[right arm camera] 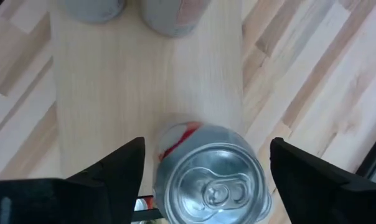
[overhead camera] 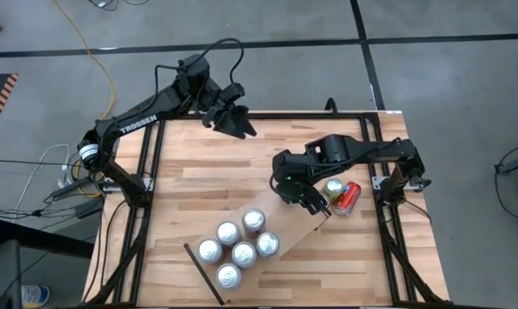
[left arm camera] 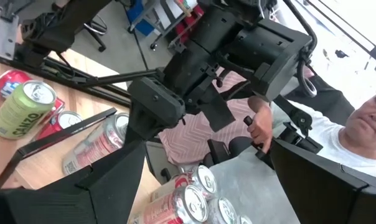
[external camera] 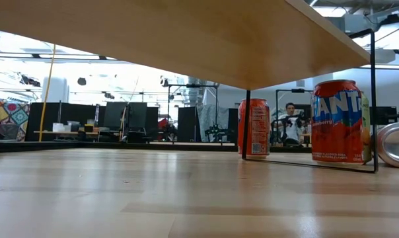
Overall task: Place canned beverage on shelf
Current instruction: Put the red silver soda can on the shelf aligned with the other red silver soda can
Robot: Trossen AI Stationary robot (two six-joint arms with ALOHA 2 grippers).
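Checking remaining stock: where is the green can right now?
High view: the green can stands off the shelf, right side, beside the lying red can.

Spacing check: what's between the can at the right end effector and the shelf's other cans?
Nothing: the right wrist view shows bare shelf between the can at the right end effector and the two cans beyond.

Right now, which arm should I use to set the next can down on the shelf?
The right. Its gripper hangs over the shelf with an upright can between its open fingers, near the six cans already placed. The left gripper sits at the table's far edge, away from any can.
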